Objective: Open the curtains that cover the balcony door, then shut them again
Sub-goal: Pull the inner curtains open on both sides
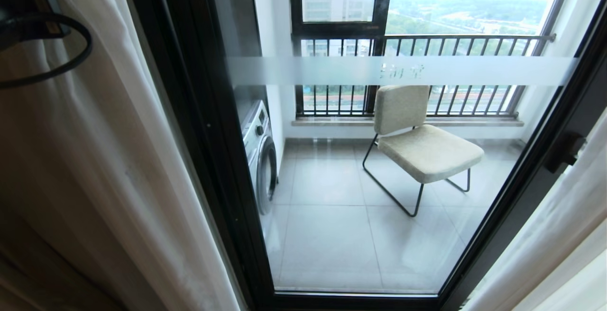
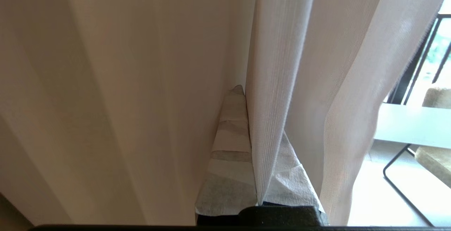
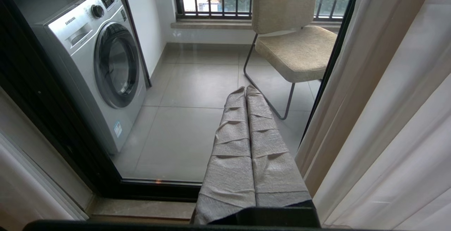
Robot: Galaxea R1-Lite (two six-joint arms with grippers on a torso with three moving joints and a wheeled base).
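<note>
Jaws on my left gripper (image 2: 259,174) are clenched on a pleat of the sheer curtain (image 2: 278,83), the fold pinched between the two wrapped fingers (image 2: 229,146), with the heavier beige curtain (image 2: 116,93) hanging just beside it. From the head view I see that arm's wrist at the upper left, against the gathered curtains (image 1: 109,169). Jaws on my right gripper (image 3: 248,136) are clenched on nothing, wrapped fingers (image 3: 232,153) pressed together, pointing at the glass low down. Between the curtains drawn to either side, the balcony door (image 1: 199,112) stands uncovered, its frosted band (image 1: 403,70) across the pane. Through the glass I see a washing machine (image 1: 260,152), a padded chair (image 1: 422,145) and the barred window railing (image 1: 427,45).
</note>
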